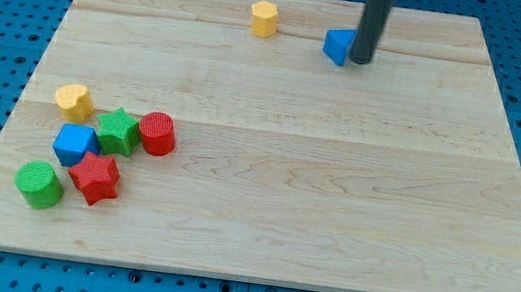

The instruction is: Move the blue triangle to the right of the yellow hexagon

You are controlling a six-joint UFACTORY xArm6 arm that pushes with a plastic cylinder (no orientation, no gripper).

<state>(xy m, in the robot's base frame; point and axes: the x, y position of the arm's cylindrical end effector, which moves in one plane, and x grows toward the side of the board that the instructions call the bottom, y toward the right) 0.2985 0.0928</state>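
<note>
The blue triangle lies near the view's top, right of centre. The yellow hexagon stands to its left, near the board's top edge, with a gap between them. My tip is down on the board, touching the blue triangle's right side. The dark rod rises from there out of the view's top.
A cluster sits at the view's lower left: a yellow heart, a green star, a red cylinder, a blue cube, a red star and a green cylinder. The wooden board lies on a blue pegboard.
</note>
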